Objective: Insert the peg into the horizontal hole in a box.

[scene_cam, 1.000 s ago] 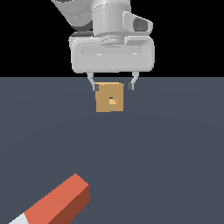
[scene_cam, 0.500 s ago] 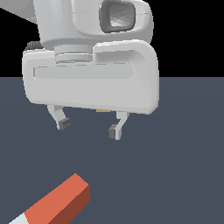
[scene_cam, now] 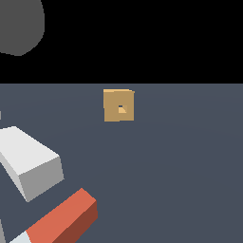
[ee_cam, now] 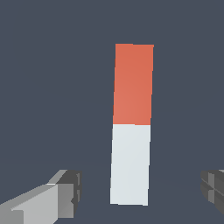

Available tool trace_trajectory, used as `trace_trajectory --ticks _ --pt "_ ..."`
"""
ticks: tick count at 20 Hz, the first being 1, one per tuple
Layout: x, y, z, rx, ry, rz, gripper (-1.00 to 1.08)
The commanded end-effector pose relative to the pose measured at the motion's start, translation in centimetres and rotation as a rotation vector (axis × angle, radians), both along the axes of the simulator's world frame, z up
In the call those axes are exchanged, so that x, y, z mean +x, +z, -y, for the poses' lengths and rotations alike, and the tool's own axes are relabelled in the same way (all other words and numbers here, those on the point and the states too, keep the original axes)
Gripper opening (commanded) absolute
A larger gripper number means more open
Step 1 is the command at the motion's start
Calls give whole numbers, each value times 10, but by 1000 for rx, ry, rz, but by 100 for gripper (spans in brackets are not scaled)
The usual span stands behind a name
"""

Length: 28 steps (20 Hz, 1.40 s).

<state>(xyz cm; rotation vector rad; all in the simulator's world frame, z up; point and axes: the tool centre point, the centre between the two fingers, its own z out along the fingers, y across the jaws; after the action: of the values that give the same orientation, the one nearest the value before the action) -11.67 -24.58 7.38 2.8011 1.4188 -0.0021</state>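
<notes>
The peg (ee_cam: 131,124) lies flat on the dark floor, one half orange-red and the other white. My gripper (ee_cam: 141,191) is open, and its two fingers (ee_cam: 64,194) stand wide apart on either side of the peg's white half without touching it. In the exterior view only the peg's orange end (scene_cam: 66,218) and a sliver of its white part show, at the lower left. The tan box (scene_cam: 118,105) stands farther back, well away from the peg. Its small square hole (scene_cam: 121,108) faces the camera.
A large white block of my hand (scene_cam: 29,163) fills the exterior view's left, just above the peg. A grey rounded part of the arm (scene_cam: 19,23) shows at the top left. Dark grey floor (scene_cam: 180,166) surrounds everything.
My hand has moved from in front of the box toward the exterior view's lower left, over the peg. The box is uncovered again. Peg and box have not moved.
</notes>
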Motion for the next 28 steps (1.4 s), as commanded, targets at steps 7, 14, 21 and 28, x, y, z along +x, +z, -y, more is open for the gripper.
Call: trace_trajectory --ticks 7,14,21,28 --pt "-11 -7 10 1 -33 -1 100" --pt "-12 -32 10 2 -35 0 100" --pt "-12 -55 10 2 -36 0 100" --pt "-12 -56 10 2 -36 0 -100"
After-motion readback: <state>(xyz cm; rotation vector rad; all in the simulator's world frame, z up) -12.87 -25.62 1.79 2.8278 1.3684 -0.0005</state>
